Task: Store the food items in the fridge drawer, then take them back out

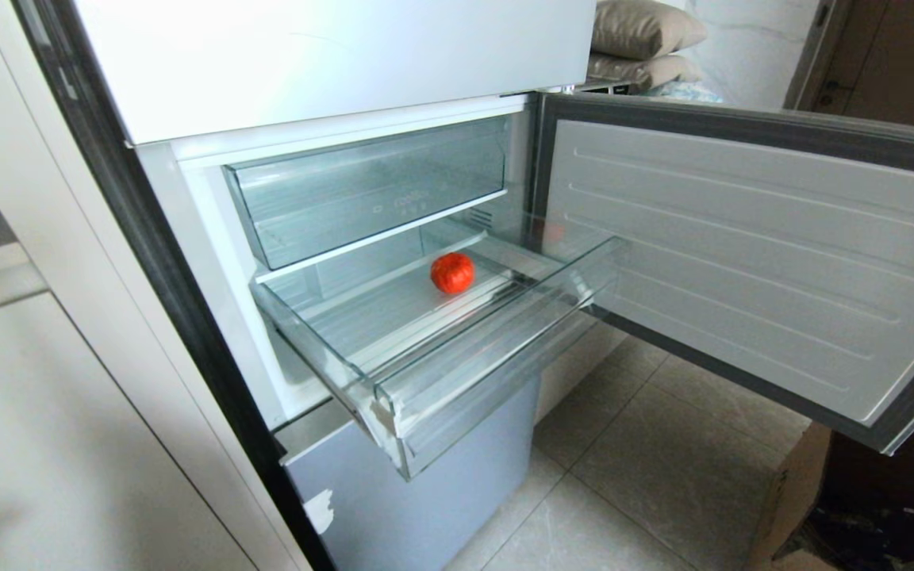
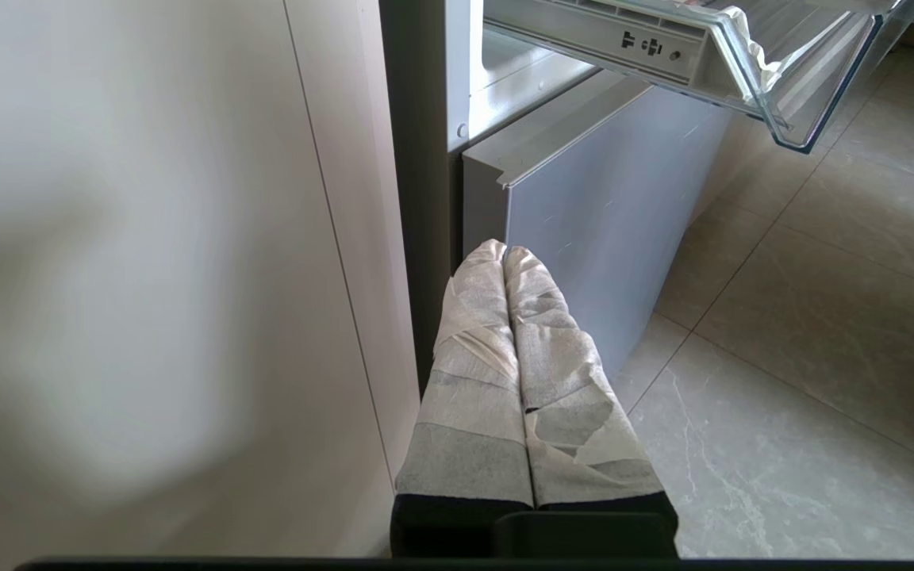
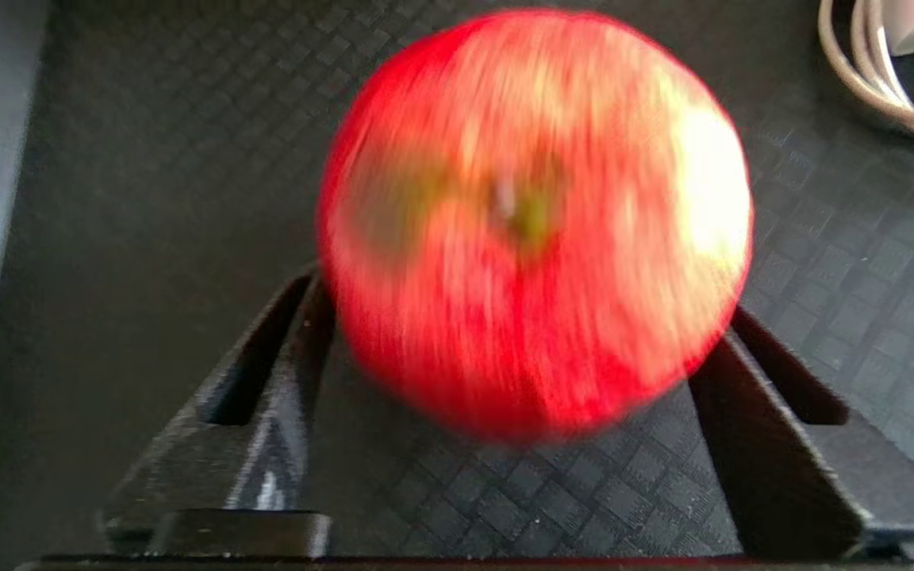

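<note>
An orange-red food item [image 1: 452,272] lies on the ribbed floor of the pulled-out clear fridge drawer [image 1: 489,349], towards its back. In the right wrist view a deeper red, apple-like food item [image 3: 532,222] rests on a dark diamond-patterned mat [image 3: 147,159]. My right gripper [image 3: 522,305] is open, with one black finger on each side of this fruit. The fruit looks blurred while the fingers look sharp. My left gripper [image 2: 505,250] is shut and empty, its taped fingers pressed together low beside the fridge. Neither arm shows in the head view.
The fridge door [image 1: 743,262] hangs open to the right of the drawer. A taller clear bin [image 1: 370,190] sits above the drawer, a grey-blue panel [image 1: 425,492] below. A cardboard box [image 1: 790,507] stands on the tiled floor. A beige cable [image 3: 885,87] lies on the mat.
</note>
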You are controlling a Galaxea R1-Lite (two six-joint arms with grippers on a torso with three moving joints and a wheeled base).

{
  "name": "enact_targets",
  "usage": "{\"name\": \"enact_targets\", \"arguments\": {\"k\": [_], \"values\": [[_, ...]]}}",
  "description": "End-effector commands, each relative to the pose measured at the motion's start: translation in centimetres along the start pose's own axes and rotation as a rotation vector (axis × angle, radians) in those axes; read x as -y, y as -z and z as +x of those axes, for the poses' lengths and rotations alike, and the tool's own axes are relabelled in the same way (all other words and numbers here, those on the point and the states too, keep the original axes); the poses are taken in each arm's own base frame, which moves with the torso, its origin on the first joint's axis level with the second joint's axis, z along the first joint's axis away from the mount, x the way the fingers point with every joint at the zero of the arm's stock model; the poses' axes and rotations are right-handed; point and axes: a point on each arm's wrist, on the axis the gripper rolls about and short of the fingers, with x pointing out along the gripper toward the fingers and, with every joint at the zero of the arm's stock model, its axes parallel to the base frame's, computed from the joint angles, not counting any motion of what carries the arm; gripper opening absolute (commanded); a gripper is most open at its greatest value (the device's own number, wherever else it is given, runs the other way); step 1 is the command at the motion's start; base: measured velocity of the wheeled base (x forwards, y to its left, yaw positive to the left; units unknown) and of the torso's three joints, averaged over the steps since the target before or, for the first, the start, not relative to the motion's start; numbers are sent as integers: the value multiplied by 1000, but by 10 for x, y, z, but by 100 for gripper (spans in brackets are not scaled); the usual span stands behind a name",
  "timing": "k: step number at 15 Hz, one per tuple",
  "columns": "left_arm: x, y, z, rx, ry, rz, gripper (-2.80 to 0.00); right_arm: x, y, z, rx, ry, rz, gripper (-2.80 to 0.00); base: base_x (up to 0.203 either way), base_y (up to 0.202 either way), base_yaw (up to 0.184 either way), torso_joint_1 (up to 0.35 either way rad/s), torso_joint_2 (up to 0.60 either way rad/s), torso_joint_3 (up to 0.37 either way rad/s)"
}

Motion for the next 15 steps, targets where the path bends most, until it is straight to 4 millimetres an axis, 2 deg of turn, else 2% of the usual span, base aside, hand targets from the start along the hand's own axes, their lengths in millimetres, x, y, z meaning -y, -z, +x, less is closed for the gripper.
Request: {"name": "enact_targets", "arguments": {"k": [1,4,7,8,12,15], "values": [[0,0,0,0,0,0,-280,-3,-9,-9,27,-4,2,0,0,0,0,0,0,0],[0,0,0,0,0,0,-280,-9,-23,-37,73,-10,2,0,0,0,0,0,0,0],[0,0,0,0,0,0,-280,-20,-37,-84,136,-43,4,0,0,0,0,0,0,0],[0,0,0,0,0,0,-280,-24,-43,-104,168,-53,3,-280,0,0,0,0,0,0],[0,0,0,0,0,0,-280,-46,-69,-205,380,-91,2,-280,0,0,0,0,0,0],[0,0,0,0,0,0,-280,-62,-65,-286,548,-99,-95,-280,0,0,0,0,0,0]]}}
